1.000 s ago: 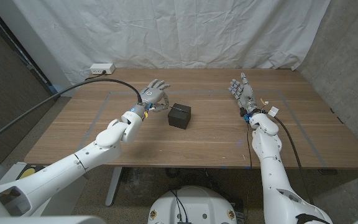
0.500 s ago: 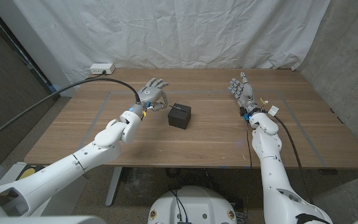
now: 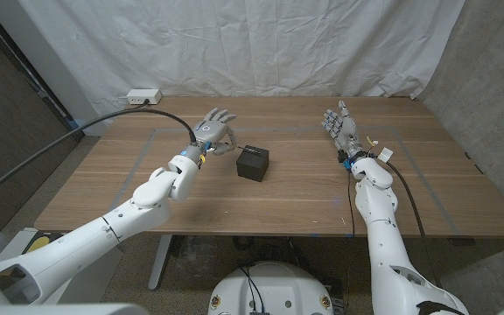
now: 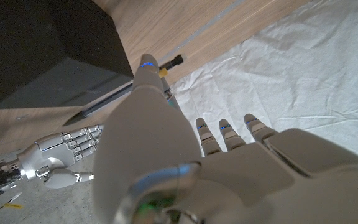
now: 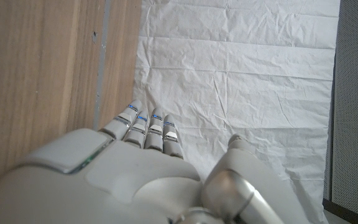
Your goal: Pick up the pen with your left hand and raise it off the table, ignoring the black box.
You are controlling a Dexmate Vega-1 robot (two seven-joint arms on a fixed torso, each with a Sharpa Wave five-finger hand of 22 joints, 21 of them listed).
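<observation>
while the left hand pinches the pen beside the black box for lifting, the right hand waits, fingers spread and empty, near the table's far edge.

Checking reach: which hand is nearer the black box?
Left. The left hand is just beside the black box; the right hand stands far across the table.
</observation>
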